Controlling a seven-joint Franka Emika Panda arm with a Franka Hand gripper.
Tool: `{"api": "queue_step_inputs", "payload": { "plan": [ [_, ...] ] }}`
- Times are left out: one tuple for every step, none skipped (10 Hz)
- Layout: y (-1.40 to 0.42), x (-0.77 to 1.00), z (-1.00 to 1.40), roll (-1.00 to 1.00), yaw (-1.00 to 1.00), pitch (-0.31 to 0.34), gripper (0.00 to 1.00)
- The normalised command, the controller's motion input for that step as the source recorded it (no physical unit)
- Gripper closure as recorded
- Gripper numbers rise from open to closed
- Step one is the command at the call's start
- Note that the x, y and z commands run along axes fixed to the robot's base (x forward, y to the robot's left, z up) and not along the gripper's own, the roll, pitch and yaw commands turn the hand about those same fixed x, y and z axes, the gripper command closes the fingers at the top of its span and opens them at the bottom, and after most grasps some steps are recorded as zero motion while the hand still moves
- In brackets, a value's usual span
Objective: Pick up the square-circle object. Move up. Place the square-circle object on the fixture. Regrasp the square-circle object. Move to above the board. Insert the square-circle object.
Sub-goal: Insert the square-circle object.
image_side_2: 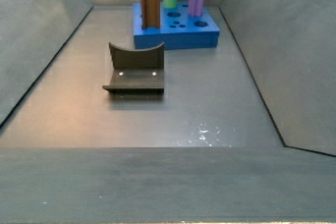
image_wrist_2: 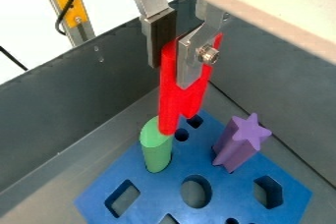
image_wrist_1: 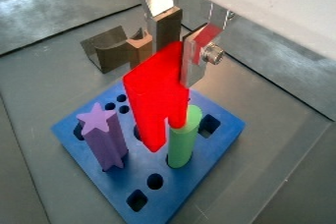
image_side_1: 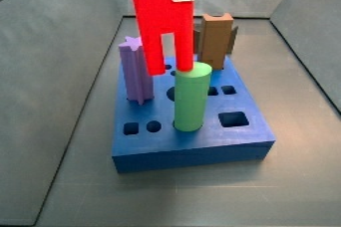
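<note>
The hand [image_wrist_2: 180, 43] hangs upright above the blue board [image_wrist_2: 132, 200]. Its plates are closed on the red peg [image_wrist_2: 175, 95], which points down beside the green cylinder [image_wrist_2: 159, 145].

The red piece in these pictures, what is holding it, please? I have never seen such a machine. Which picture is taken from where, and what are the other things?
The machine is a robot with a two-finger gripper. Two cameras sit on its wrist and look along the fingers. Two others stand beside the table.

The gripper is shut on the red peg and holds it upright over the blue board, which has holes of different shapes. The peg's lower end is not yet in a hole.

A purple star peg and a green cylinder stand in the board. In a side view, the dark stand nearer the camera is a fixture, a resting place for pieces. It is apart from the board.
</note>
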Motion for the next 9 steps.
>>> {"api": "queue_step_inputs", "payload": {
  "plan": [
    [0.00, -0.44, -0.21, -0.05, -0.19, -0.101, 1.00],
    [0.13, -0.64, 0.62, -0.14, -0.31, -0.219, 1.00],
    [0.23, -0.49, 0.88, -0.26, -0.20, -0.323, 1.00],
    [0.17, -0.53, 0.46, -0.13, -0.23, -0.291, 1.00],
    [0.05, -0.50, 0.38, -0.12, -0.30, -0.293, 1.00],
    [-0.23, -0.04, -0.35, 0.21, -0.22, -0.209, 1.00],
    [-0.43, 0.53, -0.91, 0.18, -0.26, -0.070, 1.00],
    [-0.28, 0.42, -0.96, 0.17, -0.18, -0.054, 1.00],
    [-0.19, 0.40, -0.88, 0.15, -0.11, -0.001, 1.00]
  ]
}}
